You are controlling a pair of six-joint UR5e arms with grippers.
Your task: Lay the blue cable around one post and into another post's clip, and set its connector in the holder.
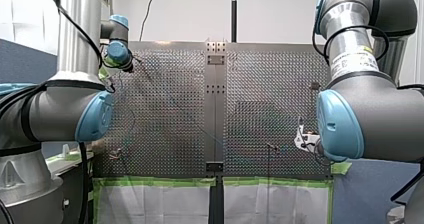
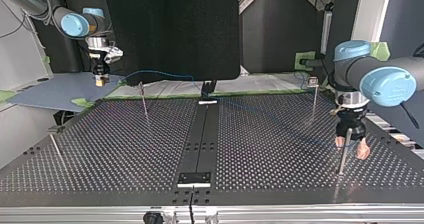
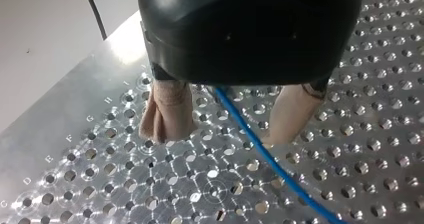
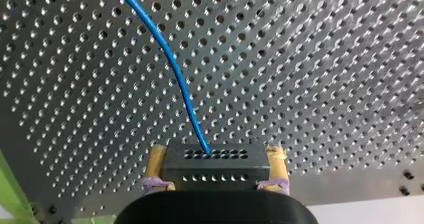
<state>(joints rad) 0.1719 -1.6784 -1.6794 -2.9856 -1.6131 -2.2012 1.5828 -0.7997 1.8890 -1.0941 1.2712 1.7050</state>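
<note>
Top view: left pincer (image 2: 352,148) spread near the table (image 2: 125,149)'s right edge, just beside a post (image 2: 342,156); right pincer (image 2: 101,80) past the far left corner, blue cable (image 2: 165,74) hanging from it. Left wrist view: cable loose between spread beige pads (image 3: 167,111). Right wrist view: yellow pads (image 4: 156,161) clamped on the black connector (image 4: 212,166), cable rising from it.

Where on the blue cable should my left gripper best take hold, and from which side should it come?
Probably the stretch of the blue cable between my left gripper's open pads, from above: it runs thin and nearly straight through that gap, its connector held by my right gripper.
</note>
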